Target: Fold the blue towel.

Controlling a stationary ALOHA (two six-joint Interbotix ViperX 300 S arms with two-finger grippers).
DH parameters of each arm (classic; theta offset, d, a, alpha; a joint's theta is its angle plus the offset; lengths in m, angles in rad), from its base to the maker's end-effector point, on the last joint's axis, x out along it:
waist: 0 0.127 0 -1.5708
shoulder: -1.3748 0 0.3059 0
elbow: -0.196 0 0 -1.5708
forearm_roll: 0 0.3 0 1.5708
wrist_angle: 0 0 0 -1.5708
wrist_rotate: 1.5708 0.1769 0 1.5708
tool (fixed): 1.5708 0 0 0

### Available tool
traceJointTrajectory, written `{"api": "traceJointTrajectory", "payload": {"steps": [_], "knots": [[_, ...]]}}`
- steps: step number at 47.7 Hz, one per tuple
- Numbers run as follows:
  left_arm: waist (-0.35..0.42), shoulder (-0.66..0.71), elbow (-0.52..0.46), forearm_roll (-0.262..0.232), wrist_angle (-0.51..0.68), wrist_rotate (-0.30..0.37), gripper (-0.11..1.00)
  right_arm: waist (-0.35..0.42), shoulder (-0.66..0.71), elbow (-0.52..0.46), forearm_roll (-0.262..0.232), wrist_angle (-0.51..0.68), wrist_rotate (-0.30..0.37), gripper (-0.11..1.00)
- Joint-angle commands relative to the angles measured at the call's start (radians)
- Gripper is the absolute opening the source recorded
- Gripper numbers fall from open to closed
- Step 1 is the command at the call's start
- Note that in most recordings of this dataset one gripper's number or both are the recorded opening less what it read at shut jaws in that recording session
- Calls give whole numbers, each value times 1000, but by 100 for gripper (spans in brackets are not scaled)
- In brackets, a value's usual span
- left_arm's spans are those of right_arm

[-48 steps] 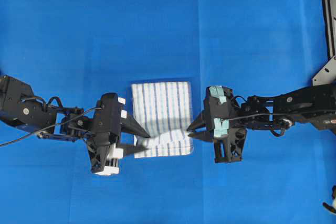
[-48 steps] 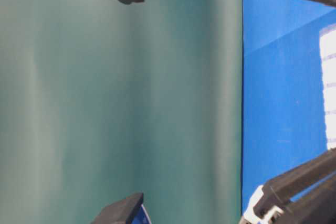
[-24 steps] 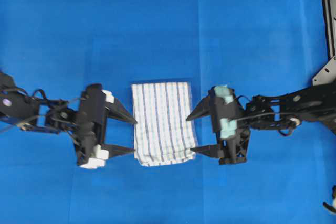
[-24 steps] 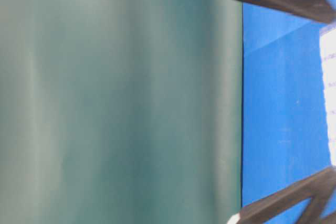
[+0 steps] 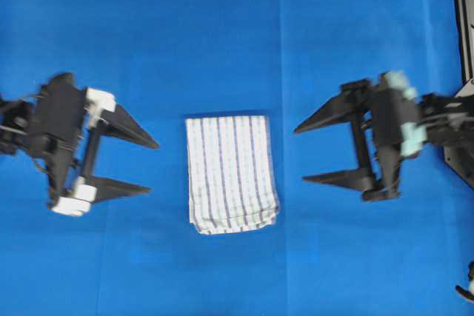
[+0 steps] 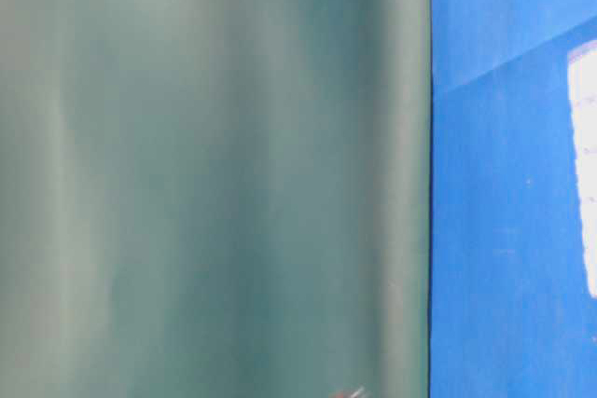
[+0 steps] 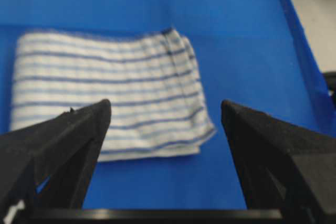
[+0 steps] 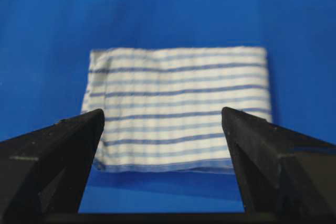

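Observation:
The blue towel (image 5: 232, 174), white with thin blue stripes, lies flat on the table as a folded upright rectangle. It also fills the upper middle of the left wrist view (image 7: 107, 103) and the right wrist view (image 8: 178, 114). A sliver of the towel (image 6: 586, 165) shows at the right edge of the table-level view. My left gripper (image 5: 153, 165) stands open to the left of the towel, apart from it, with nothing between its fingers (image 7: 79, 129). My right gripper (image 5: 299, 155) stands open to the right of it, likewise apart and holding nothing.
A plain blue covering (image 5: 237, 27) spreads over the whole table. A metal frame rail (image 5: 463, 20) runs down the far right edge. In the table-level view a green backdrop (image 6: 205, 174) takes up the left side.
Both grippers let go of the towel's near edge, opened wide and drew outward, the left one to the left and the right one to the right. The towel now lies flat.

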Motion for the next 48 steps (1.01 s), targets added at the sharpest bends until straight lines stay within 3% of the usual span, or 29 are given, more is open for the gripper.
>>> {"api": "traceJointTrajectory", "payload": {"steps": [1,8,29,38,48], "knots": [[18,-77,25,3,-11,25,81,-6,-91,18,-3,11,-11,92],[35,-198,95,3,-26,64,80,-11,-210,52,-8,64,-26,92],[60,-500,293,9,-18,77,80,-55,-460,198,-75,104,-32,92],[60,-546,339,9,-14,176,80,-77,-491,255,-75,95,-32,92],[61,-560,373,8,-6,183,80,-78,-468,296,-71,40,-31,92]]}}
